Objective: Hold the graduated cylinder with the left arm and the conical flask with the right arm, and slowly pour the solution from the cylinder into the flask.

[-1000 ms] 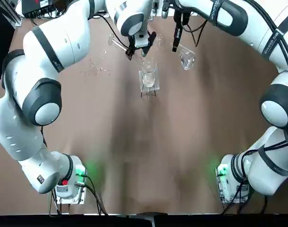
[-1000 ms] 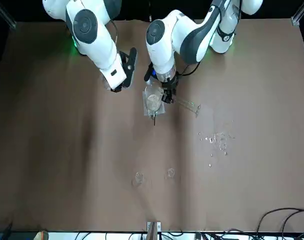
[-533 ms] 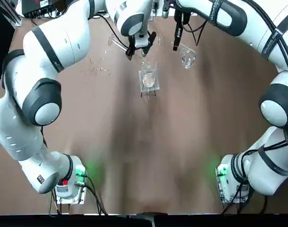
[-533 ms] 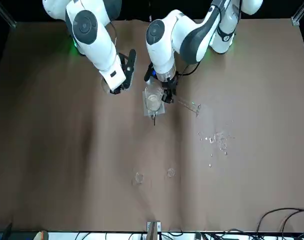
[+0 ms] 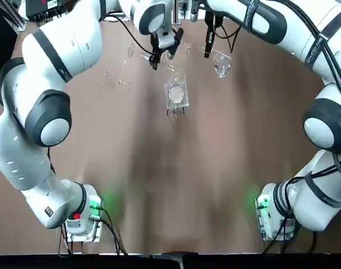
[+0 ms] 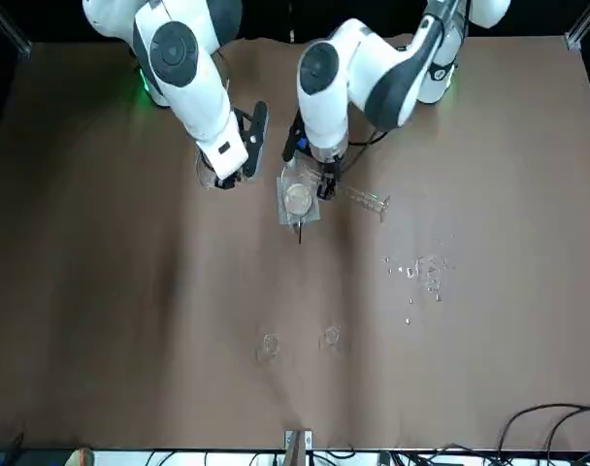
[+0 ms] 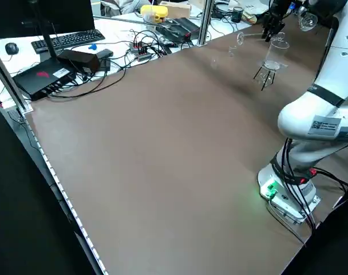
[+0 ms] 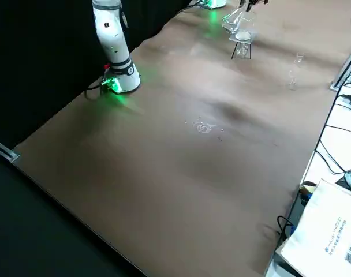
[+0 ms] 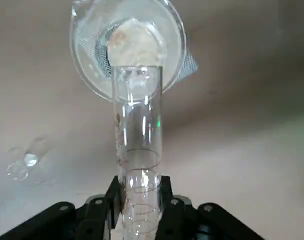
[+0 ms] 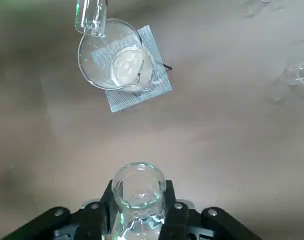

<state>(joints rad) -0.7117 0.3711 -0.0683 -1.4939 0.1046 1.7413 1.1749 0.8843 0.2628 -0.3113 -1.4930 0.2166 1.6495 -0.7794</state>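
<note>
The graduated cylinder [image 5: 139, 53] lies nearly level above the far middle of the table, my left gripper [image 5: 164, 54] shut around its tube. In the left wrist view the cylinder [image 9: 139, 165] runs out from between the fingers, its mouth over a beaker [image 9: 127, 50]. The conical flask [image 5: 221, 66] hangs tilted to the right of that beaker, held by the neck in my right gripper [image 5: 210, 47], which is shut on it. Its open mouth [image 10: 139, 192] shows between the fingers [image 10: 169, 200] in the right wrist view. In the front view the cylinder [image 6: 363, 200] and flask [image 6: 210, 178] flank the beaker.
A short beaker [image 5: 176, 89] on a white square stand sits between the two grippers. Small glass bits or droplets [image 5: 117, 83] are scattered left of it. Two tiny glass pieces [image 6: 268, 345] stand nearer the front camera. Cables and a keyboard [image 7: 65, 39] lie beyond the table's edge.
My right gripper has shifted slightly toward the far side of the table with its glassware. The cylinder's mouth stays over the beaker; both grips are unchanged.
</note>
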